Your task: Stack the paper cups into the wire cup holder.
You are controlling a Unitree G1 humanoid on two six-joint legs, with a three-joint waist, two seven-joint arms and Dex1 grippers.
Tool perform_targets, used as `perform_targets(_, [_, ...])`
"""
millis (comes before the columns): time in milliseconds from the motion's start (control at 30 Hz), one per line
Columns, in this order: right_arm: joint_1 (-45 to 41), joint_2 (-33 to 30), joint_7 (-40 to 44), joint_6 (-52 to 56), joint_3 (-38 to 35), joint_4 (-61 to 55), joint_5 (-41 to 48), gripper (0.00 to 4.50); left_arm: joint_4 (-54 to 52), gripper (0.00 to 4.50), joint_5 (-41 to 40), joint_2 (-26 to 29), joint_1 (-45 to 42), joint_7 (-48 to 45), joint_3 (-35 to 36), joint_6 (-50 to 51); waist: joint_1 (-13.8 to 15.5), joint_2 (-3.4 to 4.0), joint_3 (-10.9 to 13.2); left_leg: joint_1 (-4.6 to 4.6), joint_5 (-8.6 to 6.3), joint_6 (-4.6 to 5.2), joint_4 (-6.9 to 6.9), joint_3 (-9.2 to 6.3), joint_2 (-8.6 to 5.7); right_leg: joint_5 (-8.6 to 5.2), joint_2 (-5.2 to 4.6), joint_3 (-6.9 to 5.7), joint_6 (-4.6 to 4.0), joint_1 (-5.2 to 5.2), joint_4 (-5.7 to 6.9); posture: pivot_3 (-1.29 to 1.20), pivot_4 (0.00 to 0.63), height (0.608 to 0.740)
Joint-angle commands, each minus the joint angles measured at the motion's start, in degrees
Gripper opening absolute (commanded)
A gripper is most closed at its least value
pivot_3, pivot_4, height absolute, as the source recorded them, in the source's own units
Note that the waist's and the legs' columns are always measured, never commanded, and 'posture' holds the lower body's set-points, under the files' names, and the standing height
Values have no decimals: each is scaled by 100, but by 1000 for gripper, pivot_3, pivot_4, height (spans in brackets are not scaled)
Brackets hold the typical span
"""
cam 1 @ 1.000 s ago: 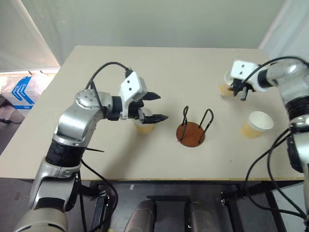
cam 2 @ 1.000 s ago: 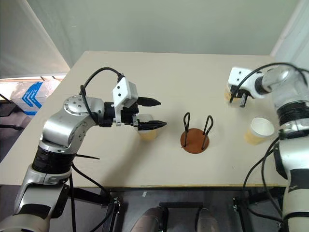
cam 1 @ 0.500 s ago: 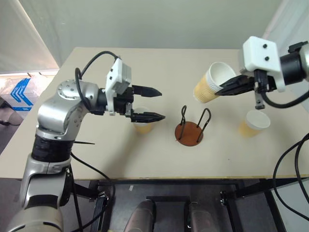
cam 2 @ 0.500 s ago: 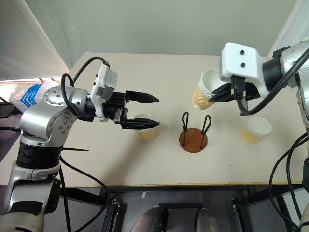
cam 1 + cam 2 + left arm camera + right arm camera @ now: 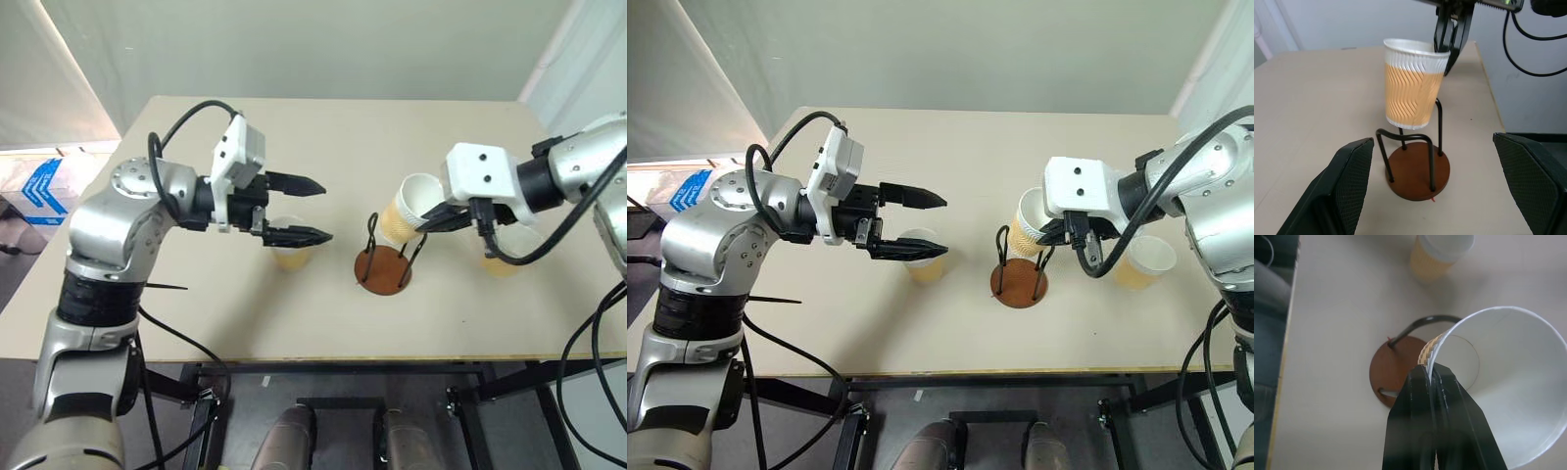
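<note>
cup (image 5: 409,209) | pinched by rim in R claw (image 5: 438,221) | over wire holder (image 5: 383,268)

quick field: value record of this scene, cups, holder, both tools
held cup: tan-yellow ribbed paper cup with white rim, upright, above the holder, not yet seated on its base
holder: round reddish-brown disc base with thin black wire loops, on the beige table, no cup in it
right tool: shut on the held cup's rim, one finger inside, one outside
left tool: open, holding nothing, above a second paper cup
second cup: upright on the table, on the holder's left
third paper cup: upright on the table, on the holder's right
</note>
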Motion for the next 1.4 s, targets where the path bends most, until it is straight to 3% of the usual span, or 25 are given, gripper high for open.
perform_targets(33, [-29, 100, -184, -125, 89, 106, -160, 17, -194, 4287, 42, 127, -16, 45, 43, 4, -6, 0, 0, -1, 0, 1, 0, 0, 0, 1, 0, 0, 2, -1, -1, 0, 150, 740])
perform_targets(133, [12, 138, -251, -28, 86, 118, -137, 670, -199, 4287, 99, 200, 11, 51, 27, -4, -3, 0, 0, -2, 0, 2, 0, 0, 0, 1, 0, 0, 3, -1, 0, 0, 150, 740])
perform_targets(400, [-33, 328, -867, 531, -593, 206, 194, 3321, -204, 4287, 379, 506, 184, -12, -46, -150, -11, 0, 0, 0, 0, 2, -1, -1, 1, 2, 0, 0, 2, -3, 3, 0, 150, 740])
perform_targets(700, [-227, 329, -1423, 2956, -2608, -383, 1935, 3321, -30, 4287, 1414, 1438, 691, -670, -450, -1564, -6, 0, 0, -12, -5, -15, -9, -1, -3, -8, 3, 5, 0, -19, -2, 0, 150, 740])
perform_targets(867, [238, 287, -1798, 3249, -2866, -952, 2461, 3321, 824, 4287, 2183, 1189, 526, -487, -770, -2483, -6, -4, -3, -4, -9, -12, -28, -3, -3, -22, 2, 5, -13, -18, 3, 0, 150, 740])
perform_targets(1267, [974, 135, -2550, 3256, -3058, -1437, 3166, 3321, 1443, 4287, 2785, 596, 671, -248, -947, -3390, -5, -5, -3, -17, -6, -12, -30, -1, -5, -18, 2, 5, -5, -34, 7, 0, 150, 740])
perform_targets(1400, [1047, 56, -2699, 3176, -3073, -1389, 3281, 3370, 1549, 3333, 2784, 440, 667, -280, -940, -3583, -7, -5, -3, -16, -6, -11, -28, 0, -5, -12, 1, 7, 7, -34, 7, 0, 150, 740])
